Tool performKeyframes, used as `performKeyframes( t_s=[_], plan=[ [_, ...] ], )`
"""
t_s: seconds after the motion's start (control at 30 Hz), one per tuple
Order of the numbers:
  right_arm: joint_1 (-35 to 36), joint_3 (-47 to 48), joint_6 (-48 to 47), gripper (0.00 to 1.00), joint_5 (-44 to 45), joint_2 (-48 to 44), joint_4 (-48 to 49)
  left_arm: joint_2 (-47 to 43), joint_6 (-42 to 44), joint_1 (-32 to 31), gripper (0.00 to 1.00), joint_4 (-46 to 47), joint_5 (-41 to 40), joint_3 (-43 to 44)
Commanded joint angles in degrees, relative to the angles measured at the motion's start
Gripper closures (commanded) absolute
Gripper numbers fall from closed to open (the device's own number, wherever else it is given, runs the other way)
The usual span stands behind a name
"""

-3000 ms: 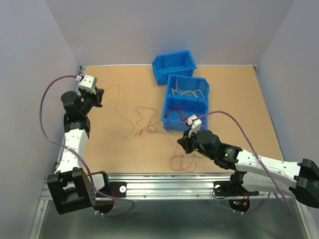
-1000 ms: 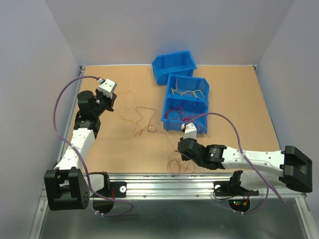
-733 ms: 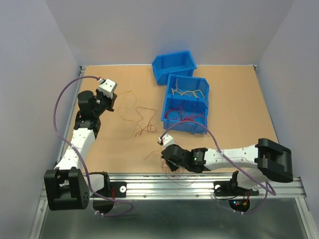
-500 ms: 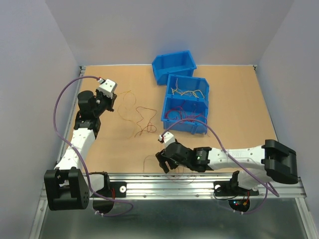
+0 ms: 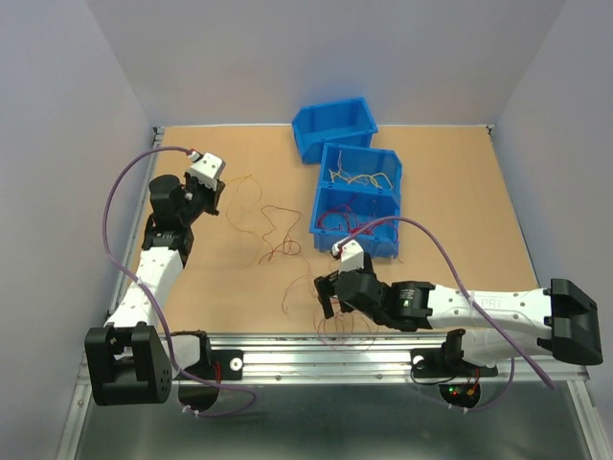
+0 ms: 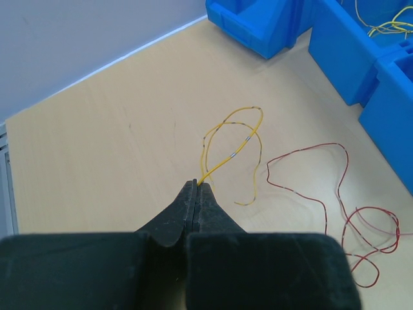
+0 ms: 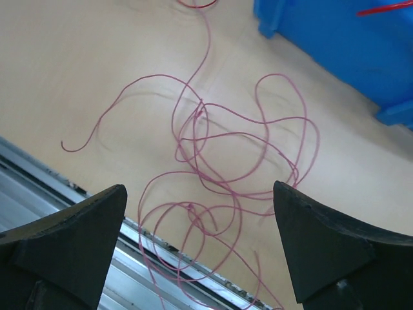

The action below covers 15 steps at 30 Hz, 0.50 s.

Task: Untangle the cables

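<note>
Three blue bins (image 5: 333, 126) stand at the far middle of the desk (image 5: 460, 211); two of them hold wires (image 5: 359, 177). The left hand (image 6: 197, 186), closed tight, pinches the end of one yellow cable (image 6: 232, 132). One red cable (image 6: 335, 187) lies just to its right. The right hand (image 7: 199, 194), spread wide and holding nothing, hangs over one pink-red tangle (image 7: 219, 161) at the desk's near edge.
</note>
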Motion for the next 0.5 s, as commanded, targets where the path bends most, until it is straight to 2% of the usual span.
performKeyframes(
  t_s=[0.0,0.1,0.17,0.2,0.43,0.47],
  plan=[
    [0.03,-0.13,1.94,0.00,7.89,-2.74,-2.84,-2.81,0.93,-0.25,1.00,0.77,2.02,-1.02],
    [-1.89,-0.31,3.24,0.00,4.92,-1.08,-2.84,-3.25,0.93,-0.25,1.00,0.51,2.81,-1.02],
    [-5.05,-0.23,4.04,0.00,2.01,1.81,-2.75,-3.34,1.10,-0.25,1.00,0.25,3.08,-1.02],
    [-8.98,-0.40,4.04,0.00,-0.61,2.87,-2.06,-3.42,1.10,-0.25,1.00,0.16,2.99,-1.10],
    [-15.78,-2.77,2.20,0.00,-5.29,4.37,2.43,-3.87,1.54,-0.25,1.00,0.07,2.81,-1.54],
    [-18.66,-3.04,2.20,0.00,-6.17,4.64,2.78,-3.78,1.46,-0.25,1.00,0.07,2.90,-1.54]
  ],
)
